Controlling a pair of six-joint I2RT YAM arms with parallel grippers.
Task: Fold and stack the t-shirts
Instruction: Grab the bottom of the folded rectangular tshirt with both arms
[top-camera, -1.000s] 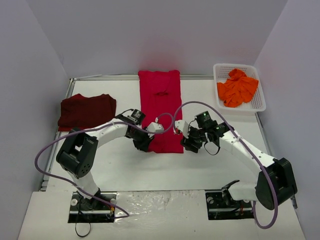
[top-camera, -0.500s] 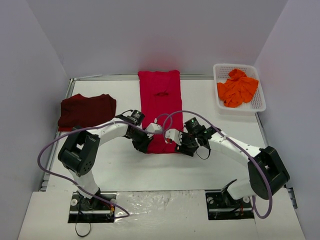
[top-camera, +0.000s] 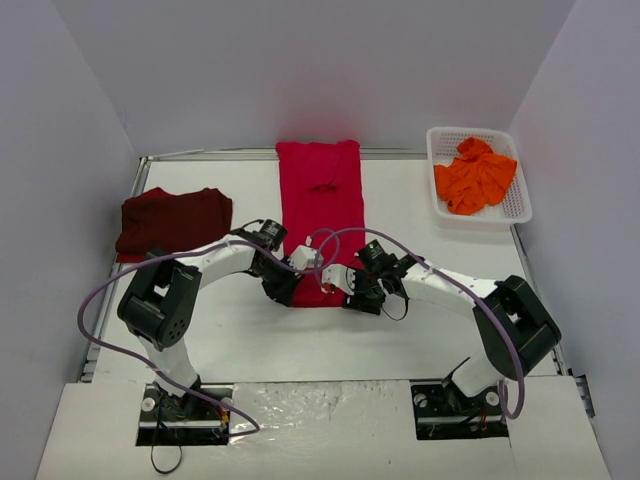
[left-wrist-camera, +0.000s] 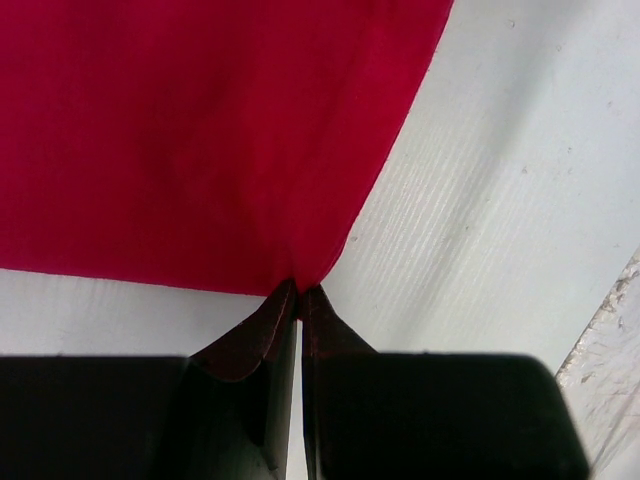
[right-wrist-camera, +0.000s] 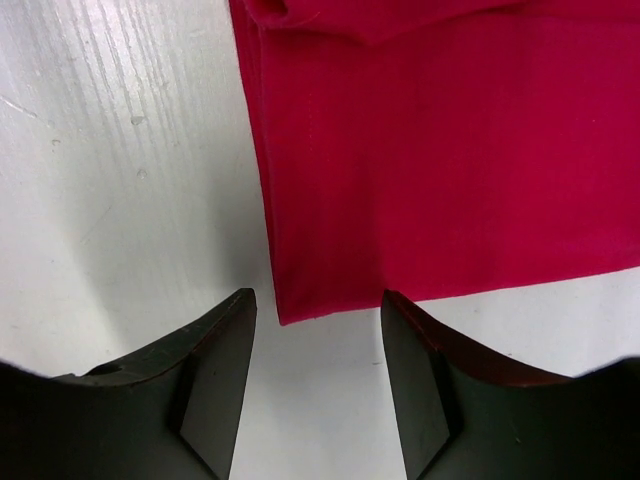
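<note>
A white table (top-camera: 420, 215) walled in pale panels carries three t-shirts, one basket and two white-and-black robot arms bolted at its near edge. Both arms reach inward to the near end of the bright red cloth t-shirt (top-camera: 320, 200), which lies flat at the table's middle, folded into a long narrow strip. Its long axis runs straight from the near side to the far edge; which end is the neck cannot be told.

To the left, well apart from it, the dark maroon cloth t-shirt (top-camera: 172, 222) lies folded into a rough rectangle, its long side across the table. At the far right corner stands the white plastic lattice basket (top-camera: 520, 205), with the orange cloth t-shirt (top-camera: 474, 178) crumpled inside.

The left gripper (left-wrist-camera: 300, 290) has its jaws pressed together on the red shirt's near left corner, the cloth drawn into a small peak at the fingertips. The right gripper (right-wrist-camera: 318, 300) stands with jaws spread, the shirt's near right corner lying between its two dark fingers (right-wrist-camera: 215, 375); whether they touch the cloth cannot be told.
</note>
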